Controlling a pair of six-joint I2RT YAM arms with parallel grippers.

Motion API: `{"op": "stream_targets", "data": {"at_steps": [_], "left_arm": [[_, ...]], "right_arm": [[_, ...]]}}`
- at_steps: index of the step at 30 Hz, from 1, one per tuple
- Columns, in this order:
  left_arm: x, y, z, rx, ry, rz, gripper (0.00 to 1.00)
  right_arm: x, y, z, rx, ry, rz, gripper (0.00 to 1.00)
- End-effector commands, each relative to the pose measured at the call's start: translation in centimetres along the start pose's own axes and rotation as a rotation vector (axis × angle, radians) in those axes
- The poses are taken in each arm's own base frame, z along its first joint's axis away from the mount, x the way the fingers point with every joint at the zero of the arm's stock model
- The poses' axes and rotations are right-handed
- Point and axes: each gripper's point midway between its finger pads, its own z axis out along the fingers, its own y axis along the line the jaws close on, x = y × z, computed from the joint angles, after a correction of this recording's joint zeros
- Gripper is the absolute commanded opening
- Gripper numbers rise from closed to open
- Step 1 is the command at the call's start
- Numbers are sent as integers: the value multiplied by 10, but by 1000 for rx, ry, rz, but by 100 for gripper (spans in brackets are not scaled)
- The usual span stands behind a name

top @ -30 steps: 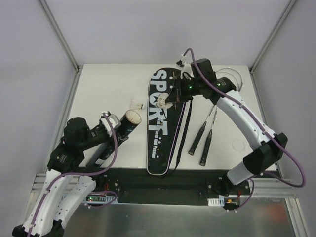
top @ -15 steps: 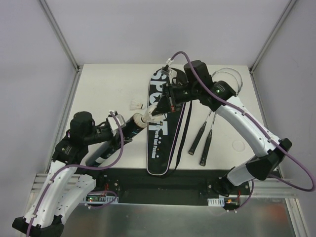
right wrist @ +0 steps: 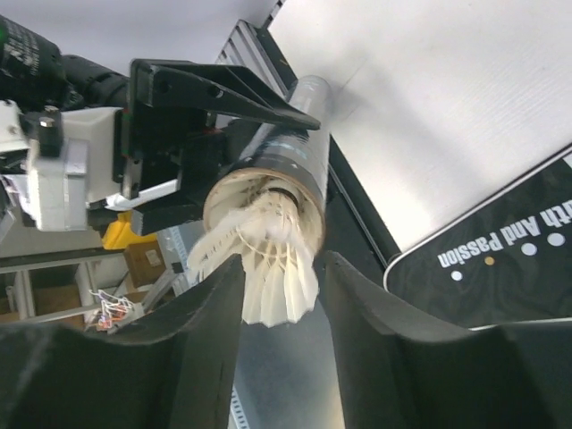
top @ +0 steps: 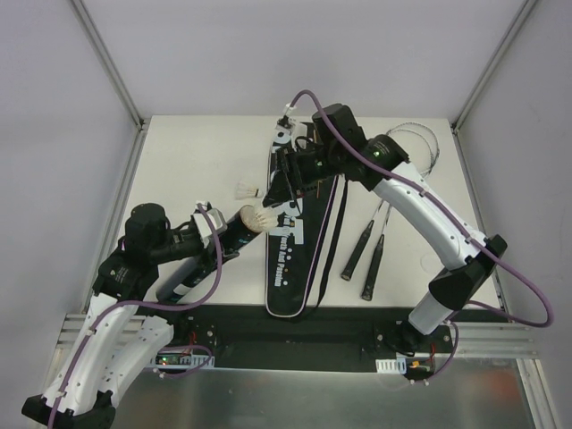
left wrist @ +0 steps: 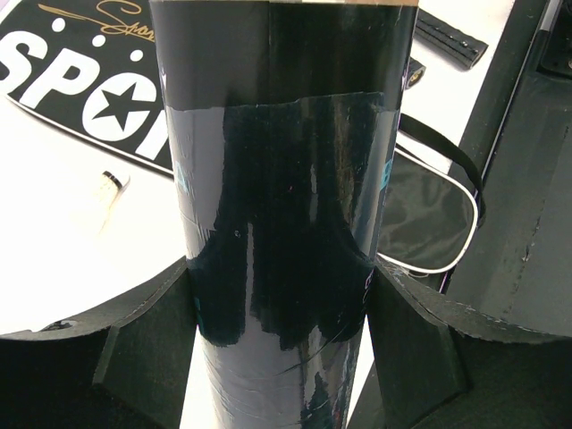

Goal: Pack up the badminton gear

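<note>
My left gripper [top: 219, 234] is shut on the long black tube [left wrist: 281, 179] and holds it tilted, mouth toward the bag. A white feather shuttlecock [top: 255, 217] sits in the tube mouth with its feathers sticking out [right wrist: 273, 268]. My right gripper [top: 288, 183] is open just behind it, with the feathers showing between its fingers [right wrist: 357, 340]. A second shuttlecock [top: 246, 190] lies on the table next to the black SPORT bag [top: 290, 241]. Two silver rackets [top: 366, 246] lie right of the bag.
The bag's black strap [top: 332, 232] runs along its right side between the bag and the racket handles. The racket heads [top: 420, 147] reach the back right corner. Metal frame posts [top: 134, 116] stand at the back corners of the table.
My right gripper carried the shuttlecock from over the bag to the tube mouth, let it go and drew back. My left arm held the tube nearly still.
</note>
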Motion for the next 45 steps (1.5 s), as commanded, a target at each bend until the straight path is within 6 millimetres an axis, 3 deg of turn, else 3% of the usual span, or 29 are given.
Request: {"op": "stream_targets", "data": {"at_steps": [1,8,13,19,25,32,38,45], "left_arm": [[-33,1,-7,-1,-91,83,0],[-35,7,-7,-35,-93,72,0],[-40,11,-9,-67,-113,62,0],[-49,21,-10,-124,-146,42,0],[-51,34,-16,-222,-162,5,0],[-33,62,-32,-447,-134,-67,0],[-27,83,-47,-592,-107,-90,0],[-39,96,-62,-686,-103,-94,0]], "right_arm": [[8,-5,-7,42,16,-33,47],[17,-2,14,40,75,-60,57],[15,-6,44,81,92,-66,63],[10,3,78,127,101,-85,66],[-3,9,71,125,50,-90,74],[-41,37,18,13,-152,-117,86],[-77,10,-10,105,-363,-103,91],[-114,-82,8,438,-530,52,91]]}}
